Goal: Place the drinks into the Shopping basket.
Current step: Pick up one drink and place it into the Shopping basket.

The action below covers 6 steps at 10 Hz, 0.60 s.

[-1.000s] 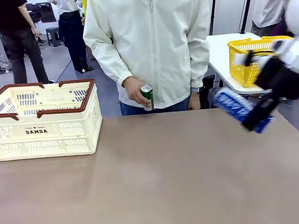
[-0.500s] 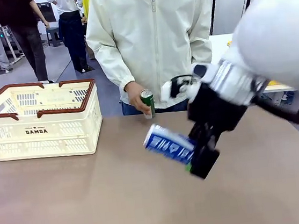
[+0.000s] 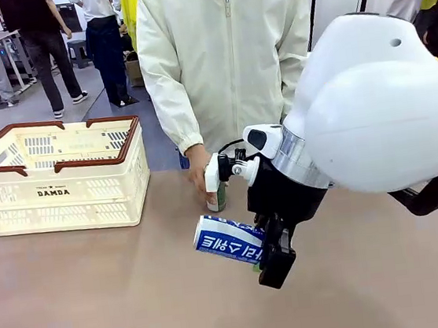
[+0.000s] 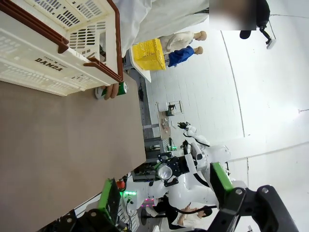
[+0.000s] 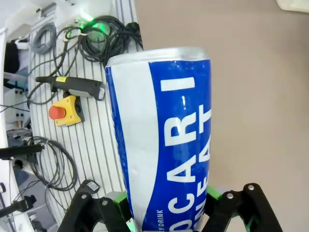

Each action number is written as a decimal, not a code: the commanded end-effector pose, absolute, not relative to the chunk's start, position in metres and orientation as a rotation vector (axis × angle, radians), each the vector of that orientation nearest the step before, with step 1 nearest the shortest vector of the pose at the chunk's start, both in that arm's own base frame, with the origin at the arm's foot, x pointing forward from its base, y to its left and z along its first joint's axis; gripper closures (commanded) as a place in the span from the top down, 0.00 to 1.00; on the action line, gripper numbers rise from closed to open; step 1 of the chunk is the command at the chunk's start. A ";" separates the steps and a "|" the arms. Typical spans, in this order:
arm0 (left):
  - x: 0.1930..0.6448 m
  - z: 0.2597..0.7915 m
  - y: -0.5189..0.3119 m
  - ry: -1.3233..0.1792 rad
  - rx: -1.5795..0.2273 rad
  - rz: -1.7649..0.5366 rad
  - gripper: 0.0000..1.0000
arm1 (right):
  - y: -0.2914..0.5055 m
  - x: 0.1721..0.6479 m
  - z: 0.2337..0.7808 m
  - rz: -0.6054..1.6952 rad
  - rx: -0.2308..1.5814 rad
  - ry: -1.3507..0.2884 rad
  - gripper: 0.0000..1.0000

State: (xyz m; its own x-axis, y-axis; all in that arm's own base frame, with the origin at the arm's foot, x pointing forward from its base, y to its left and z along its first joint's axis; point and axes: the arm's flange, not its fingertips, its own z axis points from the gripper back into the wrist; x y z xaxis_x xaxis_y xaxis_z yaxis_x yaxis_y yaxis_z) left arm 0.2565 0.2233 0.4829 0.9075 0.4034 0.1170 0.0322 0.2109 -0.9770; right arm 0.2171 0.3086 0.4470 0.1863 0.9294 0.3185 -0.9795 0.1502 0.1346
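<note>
Left claw [image 4: 164,181] spread wide over the desk [image 4: 58,154], basket ahead

The view is rolled sideways. The cream Shopping basket [image 4: 29,53], brown-rimmed with "DAMDA" on its side, sits on the brown desk. Just beside its far corner, a person's hand [image 4: 110,91] wraps a slim green can [image 4: 121,88], silver top showing past the fingers. A yellow mesh basket [image 4: 147,53] stands well beyond. The claw's green-padded fingers [image 4: 108,200] rise from the bottom edge, with nothing between them.
</note>
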 end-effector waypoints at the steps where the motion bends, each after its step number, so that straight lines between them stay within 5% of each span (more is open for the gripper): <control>1: 0.255 0.485 0.224 -0.383 -1.355 0.264 1.00 | 0.250 0.256 0.434 1.301 0.437 -0.168 0.00; 2: 0.255 0.485 0.224 -0.383 -1.355 0.264 1.00 | 0.159 0.256 0.442 1.139 0.565 -0.278 0.00; 4: 0.255 0.485 0.224 -0.383 -1.355 0.264 1.00 | 0.040 0.223 0.460 0.818 0.495 -0.382 0.00; 6: 0.255 0.485 0.224 -0.383 -1.355 0.264 1.00 | -0.009 0.210 0.429 0.614 0.488 -0.369 0.00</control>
